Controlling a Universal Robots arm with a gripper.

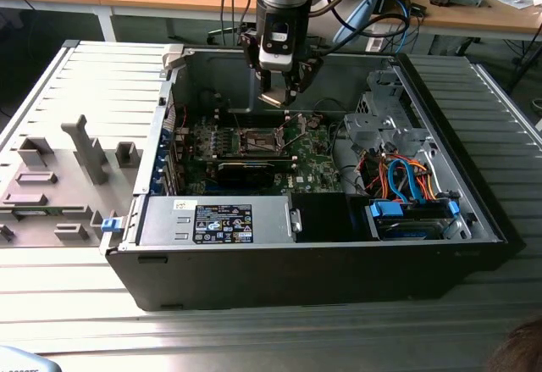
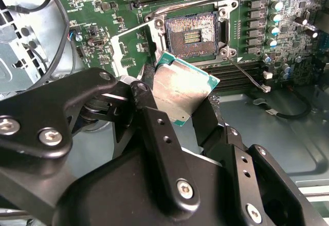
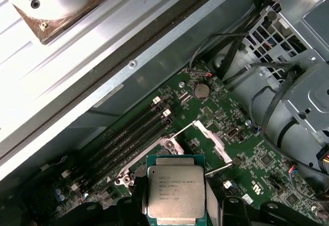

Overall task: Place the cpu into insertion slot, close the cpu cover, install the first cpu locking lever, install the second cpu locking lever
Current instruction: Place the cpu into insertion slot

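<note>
Exterior view: bright, even room light falling from above. Ribbed table (image 1: pixel 254 338) giving off soft sheen at 6 o'clock. Computer case (image 1: pixel 296 274) interior sitting in shade, its near wall at 6 o'clock going almost black.

Second wrist view: chip (image 2: pixel 177 89) metal top catching streaky glare. Black gripper (image 2: pixel 179 102) holding it, swallowing light, its arms sinking into dark. Socket (image 2: pixel 193 30) contacts glinting.

First wrist view: chip (image 3: pixel 176 192) showing evenly lit. Pale case wall (image 3: pixel 154 66) reflecting brightly. Circuit board (image 3: pixel 241 149) lying in softer shade.
</note>
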